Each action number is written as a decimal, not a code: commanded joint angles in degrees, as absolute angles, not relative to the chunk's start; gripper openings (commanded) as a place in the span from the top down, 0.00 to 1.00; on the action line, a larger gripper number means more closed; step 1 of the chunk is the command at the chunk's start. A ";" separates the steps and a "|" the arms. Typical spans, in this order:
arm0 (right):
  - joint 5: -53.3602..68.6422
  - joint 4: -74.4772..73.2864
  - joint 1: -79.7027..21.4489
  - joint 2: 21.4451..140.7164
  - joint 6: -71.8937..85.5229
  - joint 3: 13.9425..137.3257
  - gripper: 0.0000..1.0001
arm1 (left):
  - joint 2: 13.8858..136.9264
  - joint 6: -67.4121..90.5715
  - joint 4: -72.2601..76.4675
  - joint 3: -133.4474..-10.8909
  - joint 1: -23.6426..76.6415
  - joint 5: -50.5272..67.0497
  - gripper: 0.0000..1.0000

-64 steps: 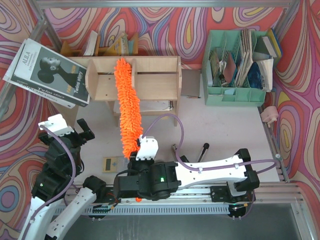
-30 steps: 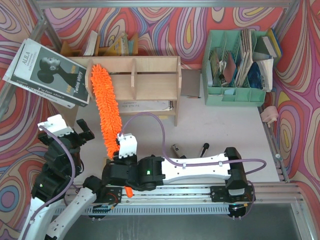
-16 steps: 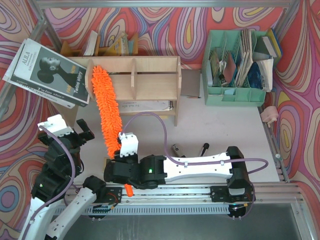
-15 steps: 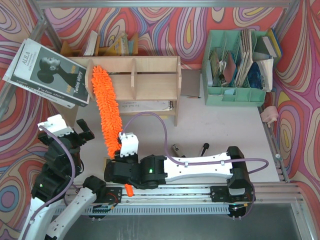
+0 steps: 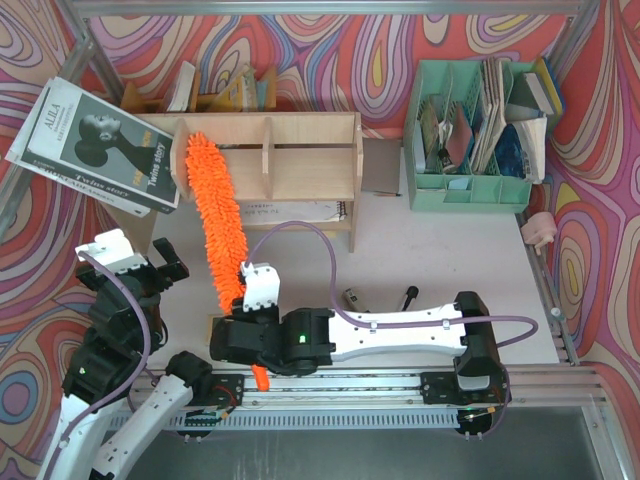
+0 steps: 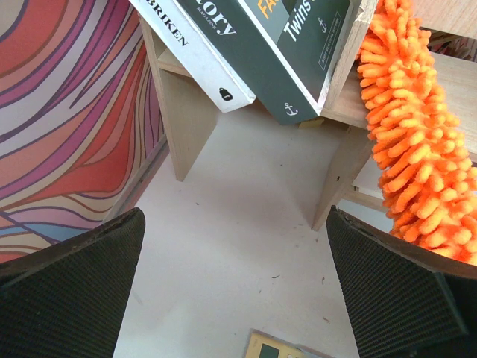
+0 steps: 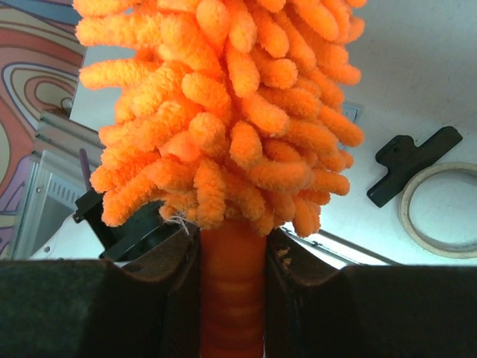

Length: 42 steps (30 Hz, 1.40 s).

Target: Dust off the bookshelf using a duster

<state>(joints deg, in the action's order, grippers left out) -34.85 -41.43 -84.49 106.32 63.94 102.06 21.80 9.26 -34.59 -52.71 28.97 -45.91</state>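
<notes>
The right gripper [image 7: 232, 261] is pinching the duster [image 5: 213, 215] by its handle. The fluffy end lies on the left part of the shelf [image 5: 300, 150], by the far edge of the desk [image 5: 450, 260]. Press softly and sweep slowly across, lifting over each divider [image 5: 266, 150]. The left gripper [image 6: 235, 287] is spread wide, holding nothing.

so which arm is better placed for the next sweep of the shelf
Right: the right gripper is shut on the duster, whose head lies over the left end of the shelf. The left gripper hangs open and empty, short of the shelf.
</notes>
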 commanded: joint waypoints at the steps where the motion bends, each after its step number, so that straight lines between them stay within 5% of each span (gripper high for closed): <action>1: -43.30 -39.22 -87.01 103.01 60.28 103.92 1.00 | 21.04 9.77 -34.30 -52.34 28.70 -46.23 0.01; 25: -53.68 -44.52 -89.34 81.56 61.91 86.79 1.00 | 22.38 9.58 -34.62 -52.54 28.68 -46.49 0.02; 42: -50.62 -51.89 -88.43 78.72 76.65 75.34 1.00 | 21.87 9.51 -34.45 -52.46 28.70 -46.36 0.01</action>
